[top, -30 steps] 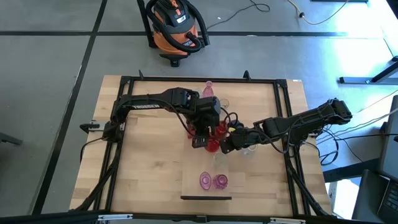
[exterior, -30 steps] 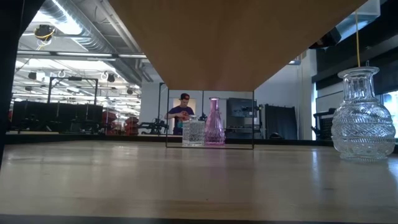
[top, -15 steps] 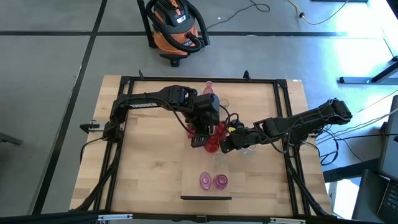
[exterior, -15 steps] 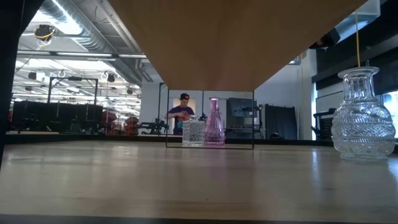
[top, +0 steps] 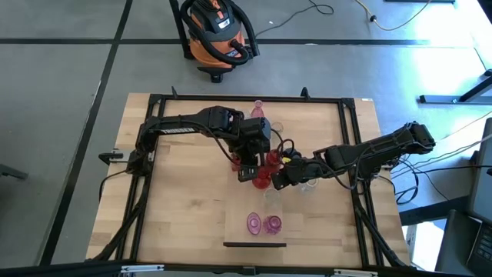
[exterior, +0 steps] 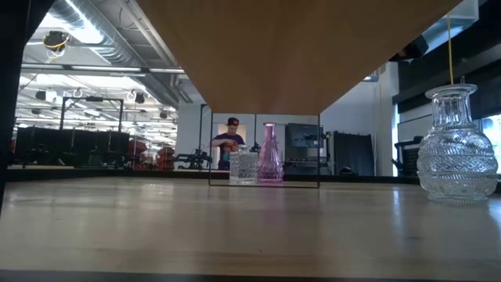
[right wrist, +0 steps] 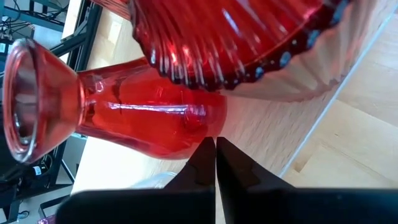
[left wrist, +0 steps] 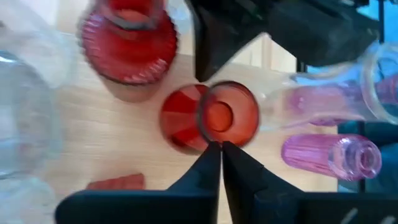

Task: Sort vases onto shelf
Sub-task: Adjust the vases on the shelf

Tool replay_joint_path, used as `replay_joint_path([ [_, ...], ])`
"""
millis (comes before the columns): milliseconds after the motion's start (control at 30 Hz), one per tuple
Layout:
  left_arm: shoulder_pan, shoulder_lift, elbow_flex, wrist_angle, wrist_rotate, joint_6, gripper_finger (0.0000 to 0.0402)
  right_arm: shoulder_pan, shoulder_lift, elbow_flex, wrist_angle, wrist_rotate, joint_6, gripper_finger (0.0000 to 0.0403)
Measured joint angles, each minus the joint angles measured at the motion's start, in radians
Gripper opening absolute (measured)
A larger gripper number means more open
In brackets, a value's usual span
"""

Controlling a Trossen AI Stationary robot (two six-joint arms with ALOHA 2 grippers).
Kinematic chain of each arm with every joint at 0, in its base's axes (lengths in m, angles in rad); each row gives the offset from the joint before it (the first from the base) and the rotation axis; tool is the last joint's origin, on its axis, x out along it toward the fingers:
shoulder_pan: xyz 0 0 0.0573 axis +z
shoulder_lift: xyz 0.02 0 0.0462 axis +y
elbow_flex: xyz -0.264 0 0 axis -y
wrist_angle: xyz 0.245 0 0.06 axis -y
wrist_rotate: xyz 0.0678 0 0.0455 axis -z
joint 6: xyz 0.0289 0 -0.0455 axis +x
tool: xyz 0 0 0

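Both tools work in the cluster of vases at the middle of the surface. The left tool hangs over a red bottle-shaped vase, its 2 fingers pressed together just at the vase's rim and holding nothing. From this wrist the mouth faces the camera, so the vase stands upright with its long axis pointing up at the tool; judging by that, a grasp would need the fingers spread and lowered around the neck. The right tool is likewise closed and empty, its tips just beside another red vase. In the high view the left tool and right tool flank the red group. The shelf reaches back under the red group, carrying red, clear and pink vases.
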Motion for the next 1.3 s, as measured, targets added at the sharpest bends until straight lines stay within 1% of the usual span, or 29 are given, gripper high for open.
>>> replay_joint_path([
  [267,0.015,0.000,-0.001,0.000,-0.013,-0.019,0.0093,0.005,0.000,0.000,0.023,0.000,0.000,0.0000],
  [433,0.014,0.000,-0.001,0.009,-0.015,-0.024,0.0119,0.029,0.000,0.000,0.022,0.009,0.008,0.0000],
  [733,0.008,0.033,-0.002,0.020,-0.014,-0.049,0.0123,0.035,0.000,0.000,0.041,0.037,0.026,0.0000],
  [1033,0.007,0.037,-0.002,0.023,-0.015,-0.049,0.0122,0.034,0.000,0.000,0.052,0.054,0.026,0.0000],
  [1167,0.005,0.043,-0.002,0.023,-0.015,-0.049,0.0110,0.032,0.000,0.000,0.085,0.063,0.023,0.0000],
  [1300,0.002,0.048,-0.002,0.006,-0.014,-0.049,0.0087,0.032,0.000,0.000,0.092,0.064,0.019,0.0000],
])
